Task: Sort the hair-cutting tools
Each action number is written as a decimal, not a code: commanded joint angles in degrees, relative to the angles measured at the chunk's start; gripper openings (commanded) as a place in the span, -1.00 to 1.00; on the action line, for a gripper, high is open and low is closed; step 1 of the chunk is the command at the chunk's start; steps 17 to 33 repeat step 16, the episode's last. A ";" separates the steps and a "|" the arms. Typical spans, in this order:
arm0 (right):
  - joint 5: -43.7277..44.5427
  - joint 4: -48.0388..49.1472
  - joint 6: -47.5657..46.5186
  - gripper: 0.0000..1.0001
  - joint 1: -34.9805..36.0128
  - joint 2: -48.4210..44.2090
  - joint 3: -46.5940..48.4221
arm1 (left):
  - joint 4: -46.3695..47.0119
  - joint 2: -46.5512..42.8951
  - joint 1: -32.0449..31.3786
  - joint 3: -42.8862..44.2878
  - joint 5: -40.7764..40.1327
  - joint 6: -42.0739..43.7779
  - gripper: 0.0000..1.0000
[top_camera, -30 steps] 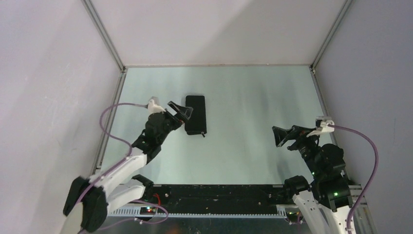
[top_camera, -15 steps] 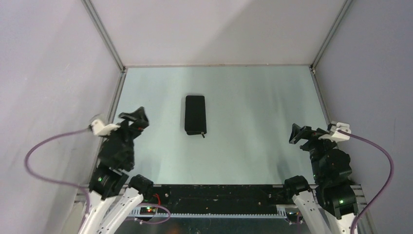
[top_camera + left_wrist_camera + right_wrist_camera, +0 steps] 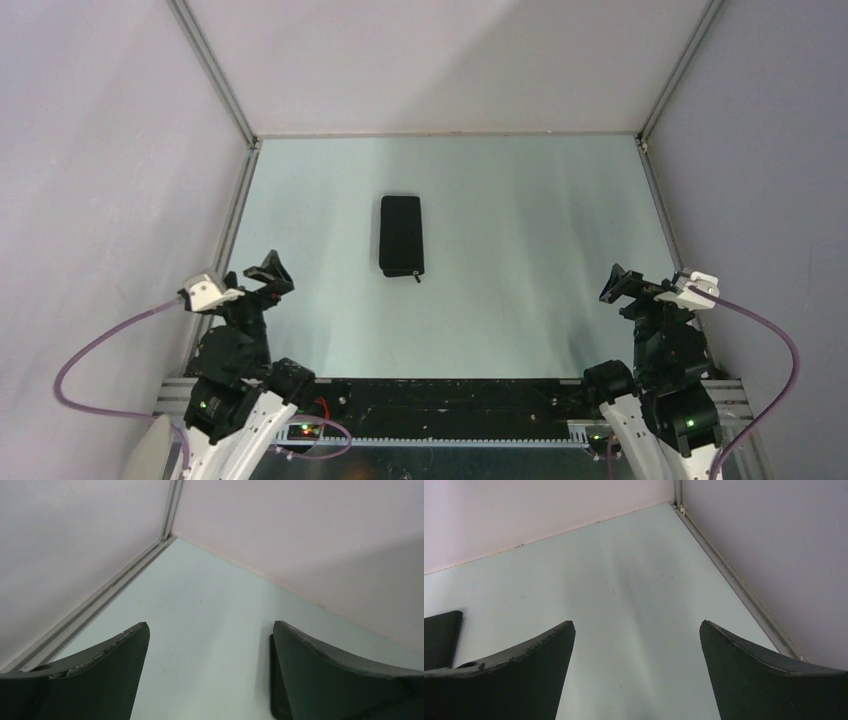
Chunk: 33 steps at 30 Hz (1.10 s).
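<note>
Now that both arms have drawn back from the black zip case (image 3: 401,235) to the bench's (image 3: 520,220) near corners, we judge sorting finished. The left claw (image 3: 255,275) and right claw (image 3: 630,287) are spread and empty. No scissors or comb show; they are presumably inside the case.

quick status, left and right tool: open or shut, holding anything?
Left tool: open, holding nothing.
Right tool: open, holding nothing.
</note>
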 commanded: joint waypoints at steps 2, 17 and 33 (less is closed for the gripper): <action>3.47 4.38 -1.44 0.99 0.08 -5.42 -3.38 | -3.35 -5.42 0.22 -1.17 -3.92 1.94 0.99; 1.08 7.96 -2.96 0.99 -2.16 -6.73 -7.62 | -2.27 -0.68 2.02 -1.31 -4.54 4.28 0.99; 1.08 7.96 -2.96 0.99 -2.16 -6.73 -7.62 | -2.27 -0.68 2.02 -1.31 -4.54 4.28 0.99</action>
